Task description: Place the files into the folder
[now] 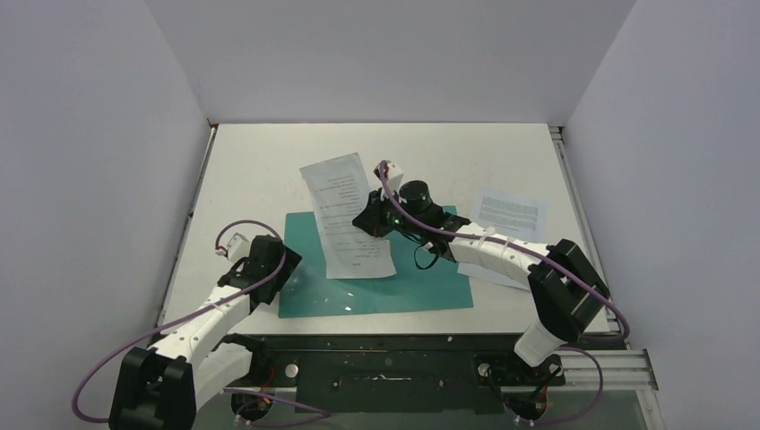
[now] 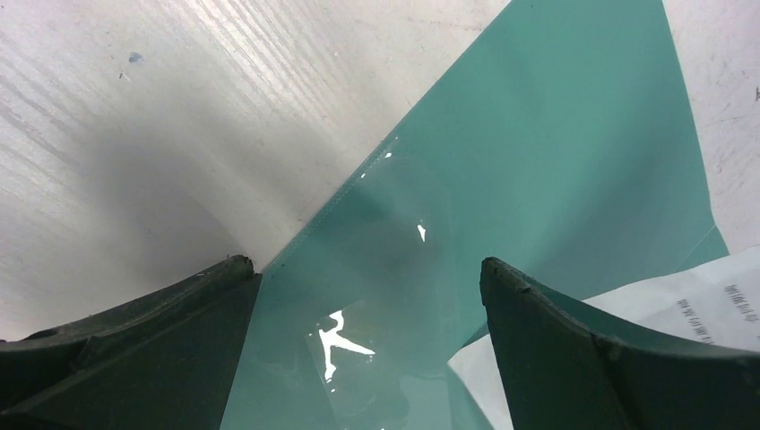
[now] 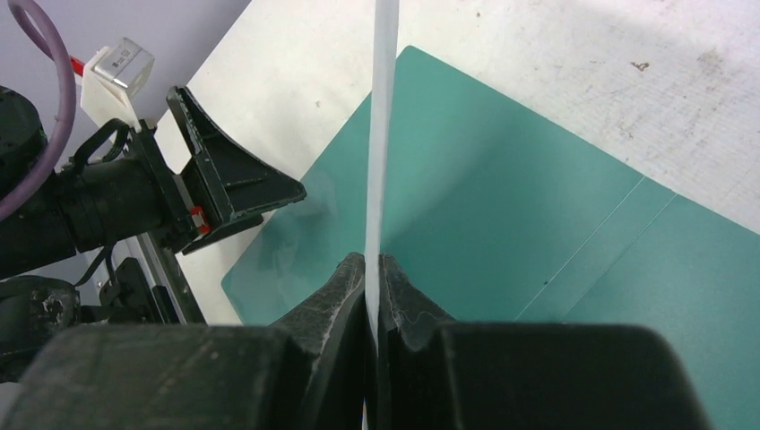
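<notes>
The teal folder (image 1: 403, 287) lies open and flat on the table. My right gripper (image 1: 370, 219) is shut on the right edge of a printed white sheet (image 1: 341, 210), which hangs tilted over the folder's left half. In the right wrist view the sheet (image 3: 378, 134) shows edge-on, pinched at the gripper (image 3: 372, 262) above the folder (image 3: 502, 197). My left gripper (image 1: 272, 260) is open and empty at the folder's left edge. In the left wrist view the gripper (image 2: 363, 264) straddles the glossy folder (image 2: 538, 161), with the sheet's corner (image 2: 708, 300) at right.
Another printed white sheet (image 1: 508, 213) lies on the table right of the folder, partly under my right arm. White walls enclose the table on three sides. A metal rail (image 1: 403, 358) runs along the near edge. My left gripper also shows in the right wrist view (image 3: 228, 179).
</notes>
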Tool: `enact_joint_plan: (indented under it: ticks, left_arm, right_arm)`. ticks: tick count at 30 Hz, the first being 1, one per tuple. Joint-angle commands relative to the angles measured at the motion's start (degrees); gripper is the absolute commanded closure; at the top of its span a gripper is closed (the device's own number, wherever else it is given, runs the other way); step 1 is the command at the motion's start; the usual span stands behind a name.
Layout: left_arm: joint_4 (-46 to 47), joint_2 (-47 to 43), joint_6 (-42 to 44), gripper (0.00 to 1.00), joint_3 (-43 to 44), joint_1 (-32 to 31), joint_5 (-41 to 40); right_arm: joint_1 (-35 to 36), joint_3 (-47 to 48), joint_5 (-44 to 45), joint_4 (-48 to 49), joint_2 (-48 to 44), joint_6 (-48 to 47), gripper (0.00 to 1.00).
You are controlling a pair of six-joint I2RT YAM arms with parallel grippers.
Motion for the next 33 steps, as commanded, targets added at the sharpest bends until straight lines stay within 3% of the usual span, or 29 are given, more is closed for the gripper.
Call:
enact_joint_plan:
  ticks: [1,33]
  left_arm:
    - [0.82,1.58,-0.86,0.04,-2.86,0.43,2.80]
    - [2.86,2.08,0.10,0.04,-3.90,0.45,6.47]
  right_arm:
    - [-0.19,-1.41,-2.93,6.53,0.59,0.90,0.95]
    - [0.93,-9.58,-7.25,25.07,8.33,13.53,0.95]
